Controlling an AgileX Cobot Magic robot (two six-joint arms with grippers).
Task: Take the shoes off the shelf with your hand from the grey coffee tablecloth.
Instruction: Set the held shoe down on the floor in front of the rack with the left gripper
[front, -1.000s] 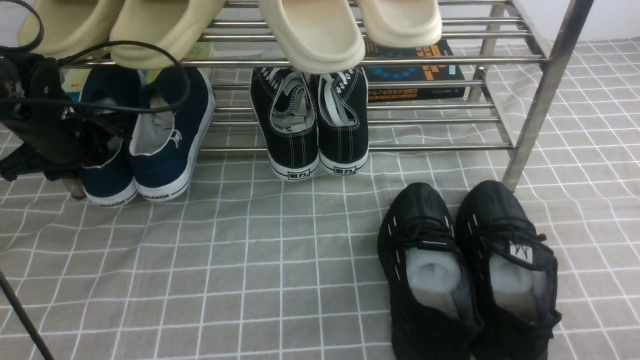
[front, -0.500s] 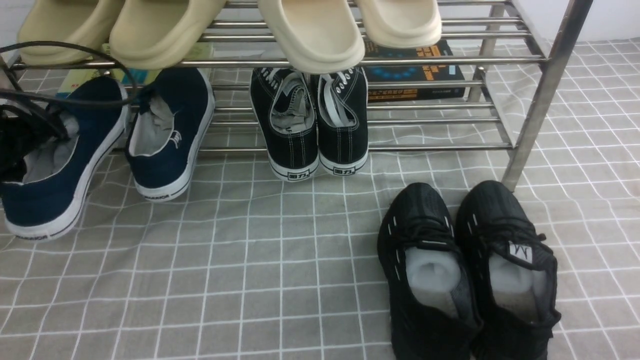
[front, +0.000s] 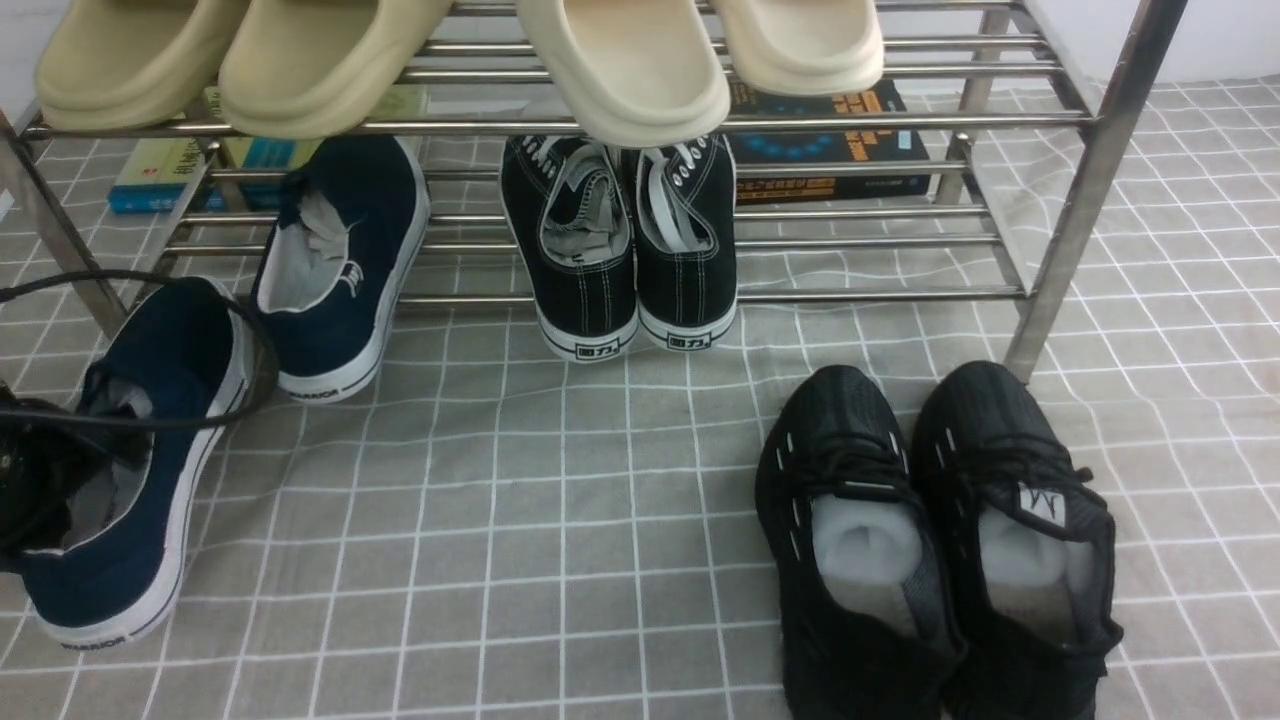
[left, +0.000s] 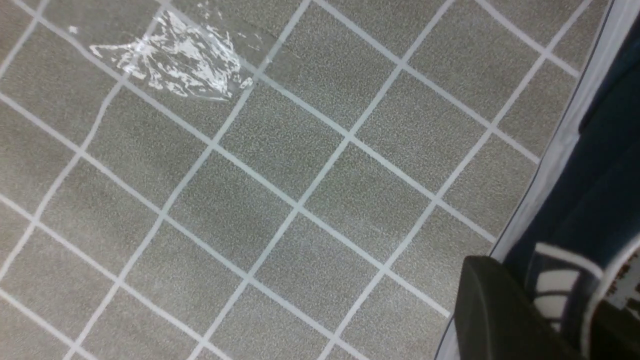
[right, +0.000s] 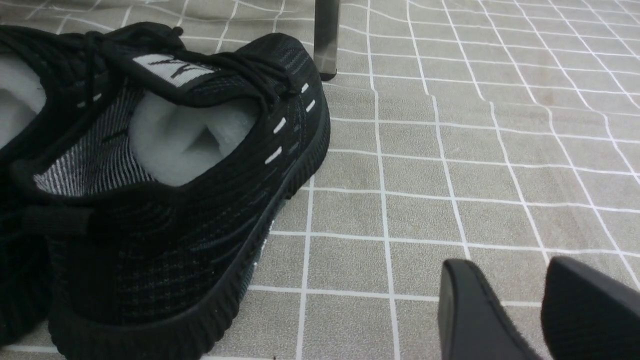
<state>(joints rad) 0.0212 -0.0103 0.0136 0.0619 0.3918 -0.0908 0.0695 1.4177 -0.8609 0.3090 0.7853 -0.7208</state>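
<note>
One navy slip-on shoe (front: 150, 440) is off the shelf (front: 700, 122), low at the left of the grey grid tablecloth (front: 560, 500); I cannot tell whether its sole touches the cloth. My left gripper (front: 45, 485) is shut on its left side wall, a black finger (left: 500, 310) outside the navy canvas (left: 600, 165). The other navy shoe (front: 340, 265) sits tilted on the lowest chrome tier, heel toward me. In the right wrist view my right gripper (right: 530, 300) stands open over bare cloth; the front view does not show it.
A black lace-up pair (front: 620, 240) rests on the lowest tier, with beige slippers (front: 620, 70) above and books (front: 830, 140) behind. Black mesh sneakers (front: 940, 540) stand on the cloth at front right, near a shelf leg (front: 1080, 200). A patch of clear tape (left: 175, 60) lies on the cloth.
My left gripper has closed on the left navy shoe and drawn it off the shelf, toward me and down to the left. The other shoes have not moved.
</note>
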